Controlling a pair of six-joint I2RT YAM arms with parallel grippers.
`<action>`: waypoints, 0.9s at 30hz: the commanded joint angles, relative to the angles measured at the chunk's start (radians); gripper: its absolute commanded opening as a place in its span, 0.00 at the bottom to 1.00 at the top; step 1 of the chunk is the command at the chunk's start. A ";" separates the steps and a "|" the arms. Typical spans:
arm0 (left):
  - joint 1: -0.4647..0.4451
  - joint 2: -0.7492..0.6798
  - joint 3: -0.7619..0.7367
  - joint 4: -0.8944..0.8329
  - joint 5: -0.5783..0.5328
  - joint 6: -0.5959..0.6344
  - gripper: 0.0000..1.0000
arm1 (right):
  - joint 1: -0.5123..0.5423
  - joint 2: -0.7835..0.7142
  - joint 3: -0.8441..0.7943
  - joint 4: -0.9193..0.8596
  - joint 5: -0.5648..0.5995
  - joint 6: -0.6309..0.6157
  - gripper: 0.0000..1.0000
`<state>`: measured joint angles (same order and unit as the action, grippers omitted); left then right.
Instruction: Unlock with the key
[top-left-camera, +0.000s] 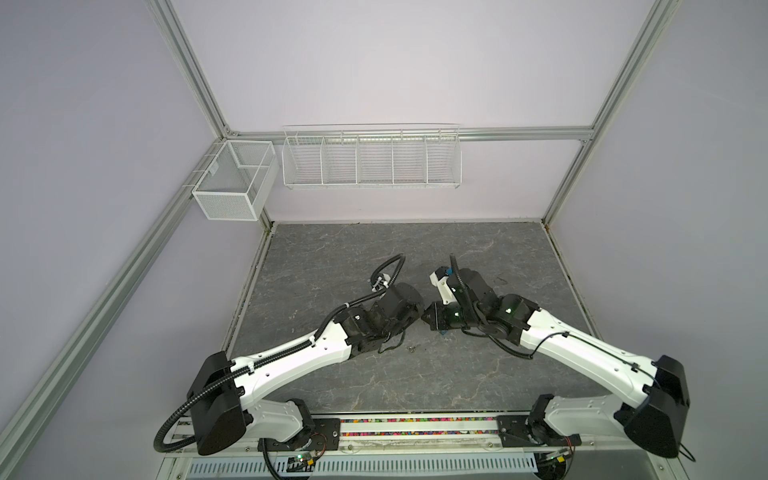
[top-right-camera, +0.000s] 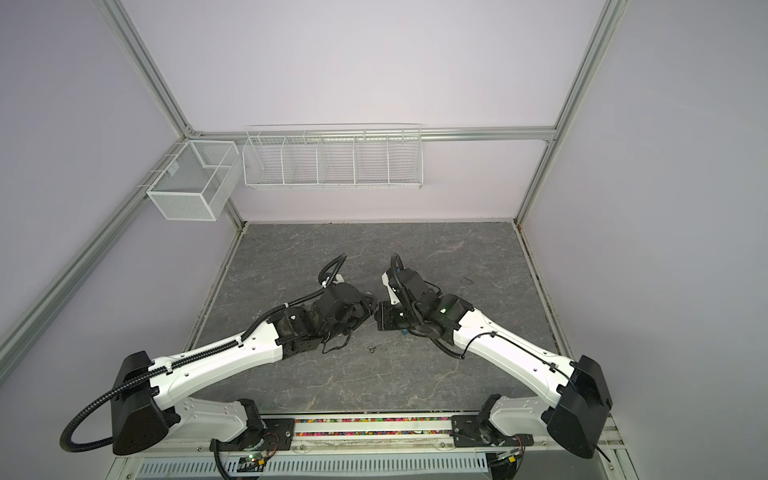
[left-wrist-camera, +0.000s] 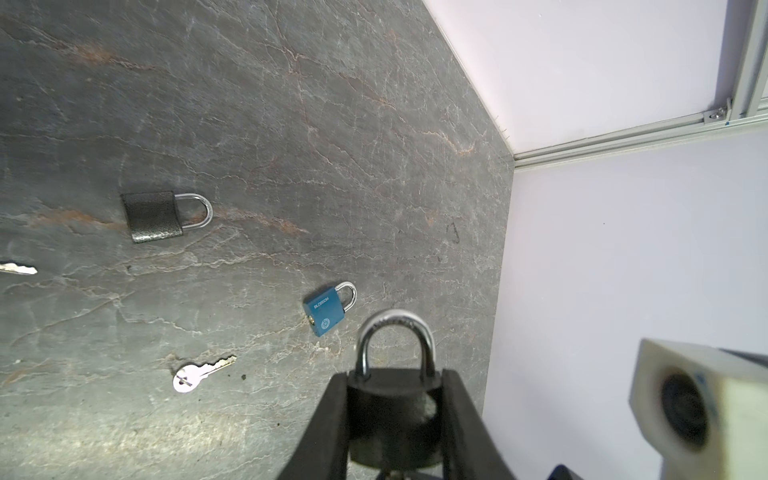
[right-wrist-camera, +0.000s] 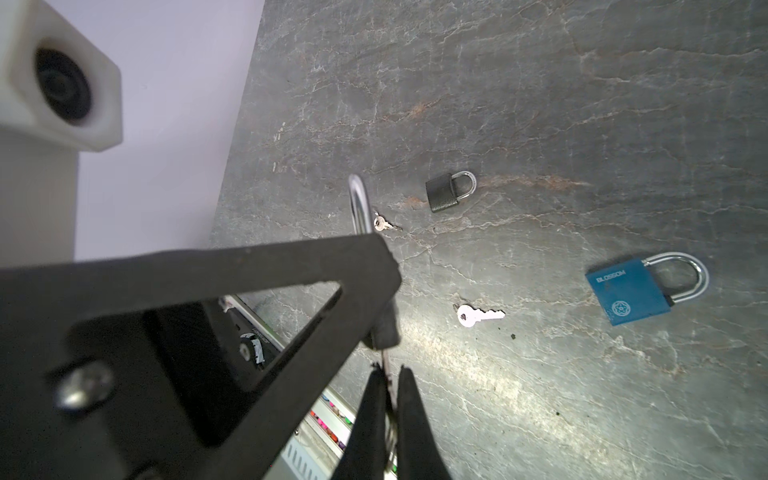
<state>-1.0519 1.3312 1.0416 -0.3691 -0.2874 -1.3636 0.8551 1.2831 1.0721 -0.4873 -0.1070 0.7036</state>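
Where the left gripper clamps it, black padlock sits between both fingers; right gripper pinches key, tip at padlock base.

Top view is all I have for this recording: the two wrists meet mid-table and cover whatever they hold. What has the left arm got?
Observer: In the left wrist view, the left gripper has its jaws closed on the body of a black padlock, with the shackle pointing away from the wrist.
Operator: And the right arm?
Observer: In the right wrist view, the right gripper is shut on a key. The key's blade reaches the underside of that padlock, but I cannot tell how deep it sits.
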 joint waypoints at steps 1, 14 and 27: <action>-0.023 -0.012 -0.015 -0.017 0.113 0.010 0.00 | 0.008 -0.038 0.070 0.123 0.081 -0.033 0.07; -0.046 -0.049 -0.016 0.023 0.154 -0.008 0.00 | 0.010 -0.023 0.081 0.209 0.044 -0.037 0.07; -0.023 -0.114 -0.048 0.059 0.026 -0.018 0.00 | 0.018 -0.051 -0.007 0.112 0.010 -0.087 0.18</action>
<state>-1.0615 1.2415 1.0050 -0.3298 -0.2756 -1.3613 0.8700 1.2568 1.0920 -0.4690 -0.0807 0.6437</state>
